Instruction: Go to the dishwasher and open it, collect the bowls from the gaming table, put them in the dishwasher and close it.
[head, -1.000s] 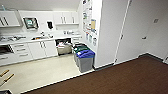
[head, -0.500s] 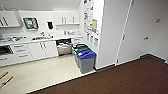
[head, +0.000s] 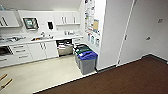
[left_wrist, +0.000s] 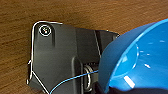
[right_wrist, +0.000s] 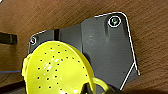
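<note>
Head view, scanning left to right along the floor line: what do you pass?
White drawers → cabinet doors → open dishwasher → lidded bins → white wall → door.

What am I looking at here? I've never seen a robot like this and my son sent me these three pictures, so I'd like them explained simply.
This is a wheeled robot with two arms, and each picture comes from one of its cameras. The wide picture is taken from high on the robot, looking forward and down: it faces a kitchenette with white cabinets, a counter, and waste bins standing beside a white wall. An under-counter unit, probably the dishwasher, appears to stand open with its dark inside showing. The floor changes from pale to dark brown wood-look flooring.

The other two pictures come from cameras on the wrists. The dark plates in them are robot parts. The left wrist picture shows a blue bowl up close; the right one shows a yellow-green bowl with small holes. Each bowl seems to be carried, though the fingers themselves are hard to make out.
</note>
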